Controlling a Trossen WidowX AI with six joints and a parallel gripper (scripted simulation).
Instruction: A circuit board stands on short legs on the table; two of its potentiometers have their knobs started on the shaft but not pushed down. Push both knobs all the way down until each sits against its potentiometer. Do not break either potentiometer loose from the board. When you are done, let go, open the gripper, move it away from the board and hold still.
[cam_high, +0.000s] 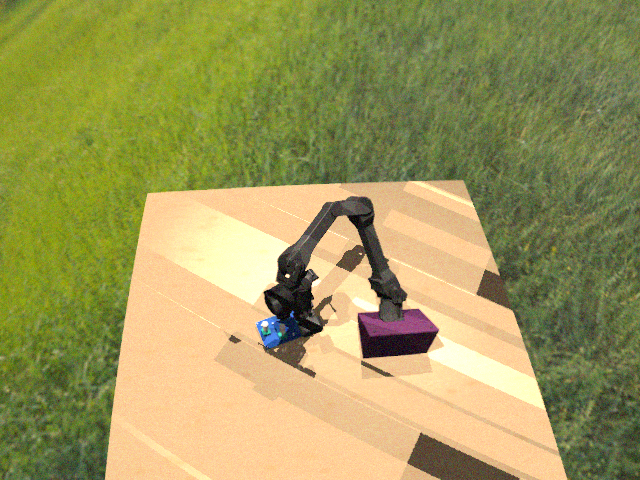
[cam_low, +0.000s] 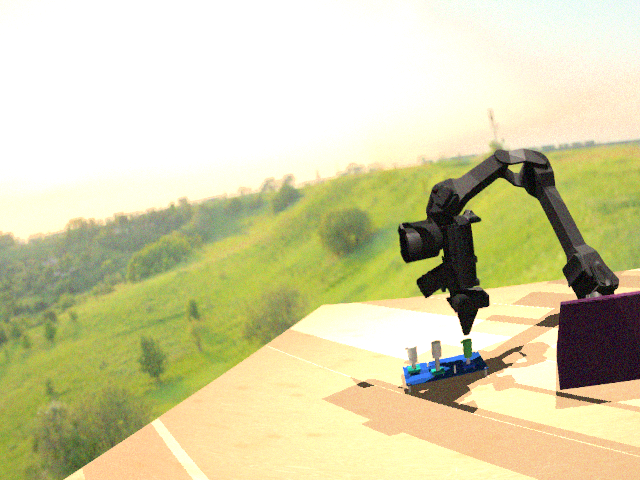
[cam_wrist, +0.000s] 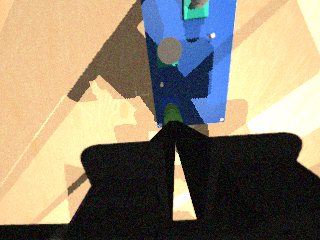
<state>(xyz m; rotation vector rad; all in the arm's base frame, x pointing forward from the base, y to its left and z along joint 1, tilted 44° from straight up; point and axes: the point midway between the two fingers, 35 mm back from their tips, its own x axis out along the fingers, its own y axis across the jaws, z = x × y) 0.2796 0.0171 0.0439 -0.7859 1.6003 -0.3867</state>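
Note:
The blue circuit board (cam_high: 273, 339) (cam_low: 423, 377) (cam_wrist: 220, 90) stands low on the table. A green knob (cam_low: 467, 347) (cam_wrist: 172, 114) is at its end nearest the arm. A grey knob (cam_low: 435, 347) (cam_wrist: 169, 50) stands in the middle, high above its teal potentiometer, with shaft showing below it. A pale knob (cam_high: 265, 324) (cam_low: 412, 354) is at the far end, closer to its potentiometer. My gripper (cam_low: 467, 332) (cam_wrist: 173, 125) is shut and empty, pointing down just above the green knob, with a small gap in the exterior view. The green knob's seating is hard to tell in the shade.
A purple block (cam_high: 395, 330) (cam_low: 597, 341) stands beside the arm's base, to the right of the board. Small pins (cam_wrist: 212, 35) stick up from the board between the knobs. Dark shadows cross the table (cam_high: 196, 310) and part of the board.

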